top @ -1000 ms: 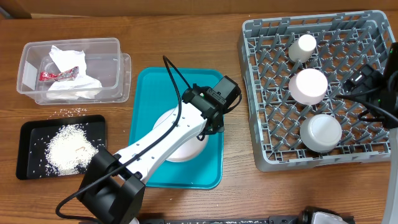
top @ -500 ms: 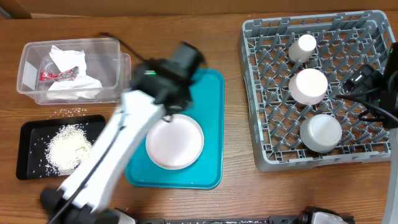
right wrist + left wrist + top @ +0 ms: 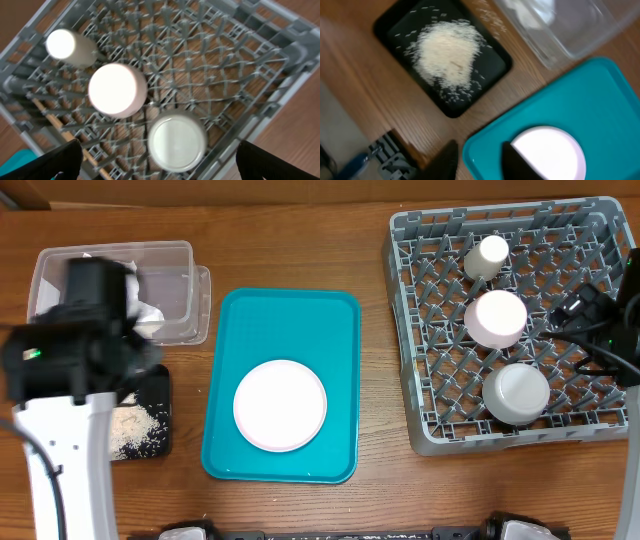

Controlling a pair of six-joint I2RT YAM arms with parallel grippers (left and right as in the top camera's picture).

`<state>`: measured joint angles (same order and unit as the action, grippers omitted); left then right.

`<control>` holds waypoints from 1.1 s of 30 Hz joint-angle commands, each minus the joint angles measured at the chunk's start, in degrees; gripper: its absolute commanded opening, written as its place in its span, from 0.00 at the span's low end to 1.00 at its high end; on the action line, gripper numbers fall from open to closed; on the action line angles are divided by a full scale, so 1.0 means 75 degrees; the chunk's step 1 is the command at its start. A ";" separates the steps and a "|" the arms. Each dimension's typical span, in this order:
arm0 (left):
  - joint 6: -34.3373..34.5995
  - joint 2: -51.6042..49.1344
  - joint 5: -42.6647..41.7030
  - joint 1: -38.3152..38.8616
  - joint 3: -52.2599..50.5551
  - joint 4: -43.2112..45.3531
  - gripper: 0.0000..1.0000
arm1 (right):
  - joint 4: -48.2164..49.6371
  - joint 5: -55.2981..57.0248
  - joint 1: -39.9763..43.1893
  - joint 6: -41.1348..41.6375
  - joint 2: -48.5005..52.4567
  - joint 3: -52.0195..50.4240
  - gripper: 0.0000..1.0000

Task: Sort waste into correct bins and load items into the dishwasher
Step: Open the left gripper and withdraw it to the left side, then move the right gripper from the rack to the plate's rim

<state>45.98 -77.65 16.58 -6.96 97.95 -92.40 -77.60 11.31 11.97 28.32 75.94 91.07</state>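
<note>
Shows loading nearly done: plate (image 3: 280,405) alone on teal tray (image 3: 340,320) at frame centre, pink bowl (image 3: 497,317), grey bowl (image 3: 516,392) and cup (image 3: 488,255) in dishwasher rack (image 3: 400,225) at right; left gripper (image 3: 479,160) slightly parted, empty, right gripper (image 3: 162,167) spread wide, empty; likely calls next for a rim grasp on the plate.

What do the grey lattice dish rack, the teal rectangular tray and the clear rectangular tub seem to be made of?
Grey lattice dish rack: likely moulded plastic, matte; uniform grey pegs and grid.
Teal rectangular tray: probably plastic, smooth and slightly glossy; even colour, rounded raised rim.
Clear rectangular tub: probably thin plastic, transparent; its walls are see-through.
</note>
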 commanded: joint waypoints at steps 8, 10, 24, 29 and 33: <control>-0.0143 0.0012 0.0224 -0.1891 0.0087 -0.0589 1.00 | 0.0000 -0.5482 -0.0102 -0.0038 0.0044 0.0134 1.00; -0.0236 0.0003 0.0256 -0.1888 0.0067 -0.0589 1.00 | 0.0268 -0.5694 -0.0408 -0.0169 0.0105 0.0117 1.00; 0.0577 0.0003 0.0437 -0.2489 0.0061 -0.0586 1.00 | -0.0297 -0.4226 -0.4389 -0.2011 0.2294 0.0102 1.00; 0.0560 0.0003 0.0385 -0.2500 0.0061 -0.0586 1.00 | 0.0411 -0.4199 -0.5120 -0.1725 0.3194 0.0102 1.00; 0.0562 0.0003 0.0385 -0.2498 0.0061 -0.0586 1.00 | 0.0737 -0.4199 -0.5400 -0.1545 0.3672 0.0102 1.00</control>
<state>49.23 -77.58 18.70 -25.41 97.93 -96.66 -73.06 -20.67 -27.20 15.73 101.23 91.07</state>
